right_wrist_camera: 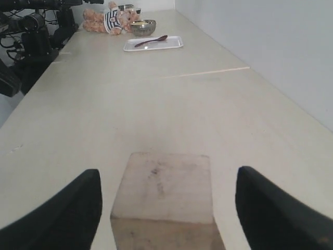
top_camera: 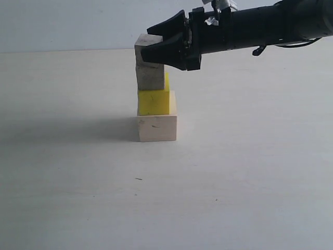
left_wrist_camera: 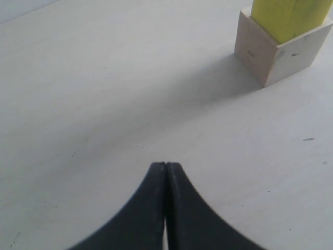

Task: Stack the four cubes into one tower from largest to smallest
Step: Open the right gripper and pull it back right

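Note:
The tower stands mid-table. A large pale wood cube is at the bottom, a yellow cube on it, then a grainy wood cube, and a small pale wood cube on top. My right gripper reaches in from the right at the top cube's height and is open. In the right wrist view that cube lies between the fingers with a gap on each side. My left gripper is shut and empty, high over the table, away from the large cube and yellow cube.
Far down the table lie a teddy bear, a metal bowl and a white tray with a spoon. Black equipment stands along one table edge and a wall runs along the other.

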Controlling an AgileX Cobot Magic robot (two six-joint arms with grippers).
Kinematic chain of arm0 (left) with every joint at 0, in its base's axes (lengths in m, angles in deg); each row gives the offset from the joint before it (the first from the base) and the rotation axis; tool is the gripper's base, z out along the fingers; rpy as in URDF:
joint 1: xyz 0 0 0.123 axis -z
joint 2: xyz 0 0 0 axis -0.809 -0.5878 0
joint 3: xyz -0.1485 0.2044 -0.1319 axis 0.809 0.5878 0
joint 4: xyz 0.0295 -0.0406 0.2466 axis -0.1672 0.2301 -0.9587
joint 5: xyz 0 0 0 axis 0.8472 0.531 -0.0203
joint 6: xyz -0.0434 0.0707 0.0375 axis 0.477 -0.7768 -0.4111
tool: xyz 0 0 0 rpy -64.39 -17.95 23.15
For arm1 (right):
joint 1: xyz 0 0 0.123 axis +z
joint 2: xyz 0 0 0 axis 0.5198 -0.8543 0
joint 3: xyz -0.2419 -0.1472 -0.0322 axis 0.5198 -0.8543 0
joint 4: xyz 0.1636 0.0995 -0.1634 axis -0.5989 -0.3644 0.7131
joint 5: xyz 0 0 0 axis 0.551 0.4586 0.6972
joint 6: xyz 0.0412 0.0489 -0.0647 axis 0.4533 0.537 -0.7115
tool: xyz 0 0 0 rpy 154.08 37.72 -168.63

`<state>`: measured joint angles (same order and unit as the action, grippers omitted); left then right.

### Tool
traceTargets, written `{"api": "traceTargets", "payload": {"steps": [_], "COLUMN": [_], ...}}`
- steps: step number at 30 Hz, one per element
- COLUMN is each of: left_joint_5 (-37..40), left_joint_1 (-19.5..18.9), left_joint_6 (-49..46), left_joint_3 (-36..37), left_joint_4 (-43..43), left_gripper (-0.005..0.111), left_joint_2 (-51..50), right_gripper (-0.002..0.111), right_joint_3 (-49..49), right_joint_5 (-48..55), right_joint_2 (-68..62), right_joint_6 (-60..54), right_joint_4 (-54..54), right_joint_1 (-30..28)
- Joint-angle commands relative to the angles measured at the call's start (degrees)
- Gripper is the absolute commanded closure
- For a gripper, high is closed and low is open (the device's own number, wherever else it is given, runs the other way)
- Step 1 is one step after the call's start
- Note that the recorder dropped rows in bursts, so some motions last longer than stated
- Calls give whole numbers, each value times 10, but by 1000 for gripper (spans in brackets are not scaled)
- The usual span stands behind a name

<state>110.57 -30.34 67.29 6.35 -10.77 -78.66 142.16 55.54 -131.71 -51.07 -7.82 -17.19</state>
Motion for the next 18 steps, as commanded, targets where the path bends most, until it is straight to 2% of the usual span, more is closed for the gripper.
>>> {"api": "traceTargets", "payload": {"steps": [1,12,18], "left_joint_5": [-9,-9,-9], "left_joint_1": [4,4,4], "left_joint_6": [0,-2,-2], "left_joint_3": [1,1,1], "left_joint_4": [-3,-3,-3], "left_gripper": [107,107,107], "left_joint_2": [2,2,2], "right_gripper": [41,43,43], "right_joint_3": [3,3,3], "right_joint_5": [-13,-14,-48], "right_joint_2": [7,17,34], "right_joint_6": [6,6,15], "right_joint_4": [19,20,45], "right_joint_1": [-3,-3,-3]}}
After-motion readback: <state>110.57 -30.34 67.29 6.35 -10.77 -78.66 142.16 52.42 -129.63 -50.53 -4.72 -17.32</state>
